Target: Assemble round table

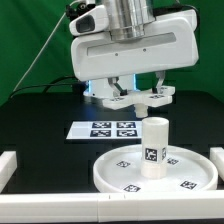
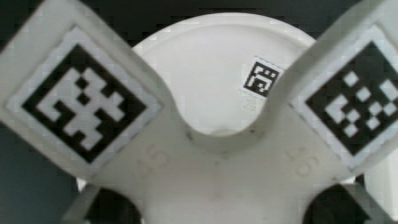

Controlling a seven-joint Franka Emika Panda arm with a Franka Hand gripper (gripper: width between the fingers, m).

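Note:
My gripper [image 1: 135, 92] is shut on the white cross-shaped foot [image 1: 136, 98] and holds it in the air, above and behind the disc. The large rimmed round disc [image 1: 108, 175] lies on the black table at the exterior view's lower right. The short cylinder leg [image 1: 154, 148] stands upright on the disc's centre, with a tag on its side. In the wrist view the foot [image 2: 214, 165] fills the picture, with tagged arms spreading to both sides. My gripper [image 2: 222, 208] clamps it between dark fingers [image 2: 111, 205]. A rounded white tagged part [image 2: 222, 70] shows beyond the foot; I cannot tell whether it is leg or disc.
The marker board [image 1: 103, 129] lies flat on the table behind the disc. White rails edge the table at the exterior view's left [image 1: 10, 165], front [image 1: 80, 210] and right [image 1: 218, 158]. A green backdrop stands behind.

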